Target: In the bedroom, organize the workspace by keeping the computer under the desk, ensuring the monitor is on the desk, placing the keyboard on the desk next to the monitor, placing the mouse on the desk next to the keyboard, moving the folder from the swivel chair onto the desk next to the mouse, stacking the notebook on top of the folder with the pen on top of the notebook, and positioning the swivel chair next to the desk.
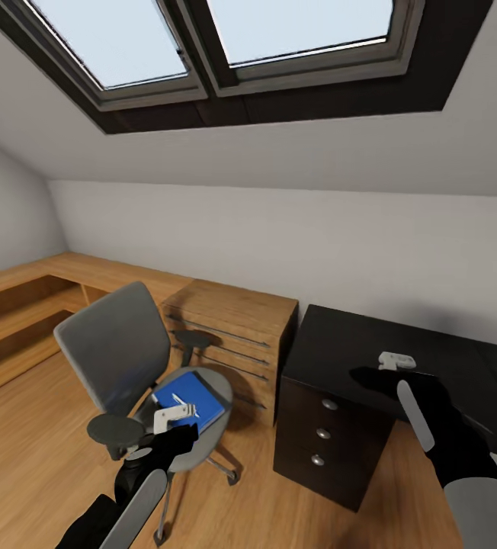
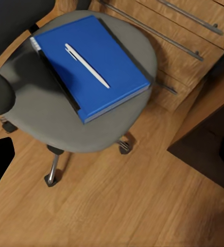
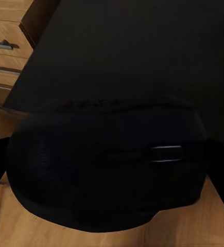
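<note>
Two arms reach forward. Left pincer [image 1: 174, 415] hovers above the swivel chair [image 1: 119, 343]; jaw state unclear. Blue folder [image 2: 88, 64] lies on the seat, white pen [image 2: 87, 65] lengthwise atop. Right pincer [image 1: 395, 361], over the table [image 1: 340, 351], is clamped on the mouse [image 3: 106, 164].

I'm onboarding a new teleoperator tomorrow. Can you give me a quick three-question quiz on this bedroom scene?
1. True or false: the pen lies directly on the folder.
2. What fills the close foreground of the right wrist view? A) keyboard B) mouse C) notebook
3. Fill in: the folder rests on the seat of the ____.

Key
1. True; the white pen lies across the blue cover.
2. B; its scroll wheel shows, and the desk top lies beyond it.
3. Chair, which stands in front of the wooden chest, left of the desk in the head view.
</note>
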### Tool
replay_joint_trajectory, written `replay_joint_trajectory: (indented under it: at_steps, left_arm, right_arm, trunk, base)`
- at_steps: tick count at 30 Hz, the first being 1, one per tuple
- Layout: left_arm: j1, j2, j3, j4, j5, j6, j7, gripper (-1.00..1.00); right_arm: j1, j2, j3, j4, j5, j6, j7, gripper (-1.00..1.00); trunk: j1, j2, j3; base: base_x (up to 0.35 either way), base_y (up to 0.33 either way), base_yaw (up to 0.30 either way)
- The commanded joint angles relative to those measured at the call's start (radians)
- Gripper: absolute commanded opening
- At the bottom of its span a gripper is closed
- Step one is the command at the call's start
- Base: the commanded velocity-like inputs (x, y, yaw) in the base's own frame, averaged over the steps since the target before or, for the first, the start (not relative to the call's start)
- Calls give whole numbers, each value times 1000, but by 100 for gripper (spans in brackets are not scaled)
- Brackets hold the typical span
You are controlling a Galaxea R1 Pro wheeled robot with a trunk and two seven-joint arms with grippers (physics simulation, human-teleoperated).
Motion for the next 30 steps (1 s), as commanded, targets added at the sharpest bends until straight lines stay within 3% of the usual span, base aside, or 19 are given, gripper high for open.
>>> replay_joint_trajectory:
  at_steps: [1,30]
  left_arm:
    - [-1,1,-2,-1,8,1,9,100]
    - [-1,2,-3,-2,8,1,9,100]
  right_arm:
    - [-1,0,-1,-1,-5,4,-3,-100]
    - [-1,1,-2,6,-4,2,-4,-100]
  trunk:
    - [0,-1,0]
    - [0,-1,14]
  base:
    - [-1,0,-181]
    - [0,-67,-242]
